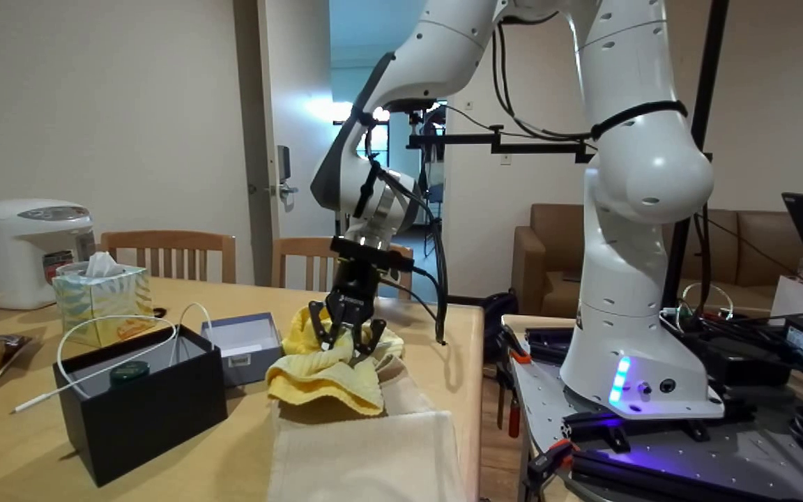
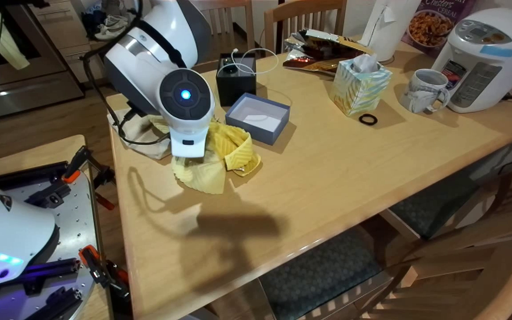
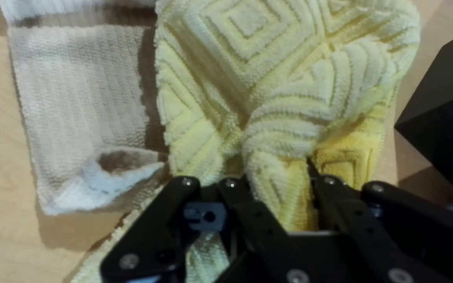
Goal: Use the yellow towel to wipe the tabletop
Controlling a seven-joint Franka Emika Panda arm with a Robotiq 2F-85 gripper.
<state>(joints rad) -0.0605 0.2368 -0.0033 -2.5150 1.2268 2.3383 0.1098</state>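
The yellow towel (image 1: 325, 387) lies bunched and wrinkled over the tabletop (image 2: 327, 178), near its edge by the robot. My gripper (image 1: 351, 343) points down into it, shut on a fold. In the wrist view a roll of the yellow towel (image 3: 273, 118) runs between the dark fingers, whose tips are buried in cloth. Part of the yellow towel (image 2: 238, 146) spreads out from under the wrist in an exterior view, where the arm hides the gripper. On one side the towel overlaps a pale cream cloth (image 1: 366, 453).
Close to the towel stand a grey-blue open box (image 2: 258, 133) and a taller black box (image 1: 157, 418) with a white cable. Farther off are a tissue box (image 2: 356, 91), a black ring (image 2: 368, 119), a mug (image 2: 420, 91), a foil bag (image 2: 318, 53) and a white water boiler (image 1: 18, 251).
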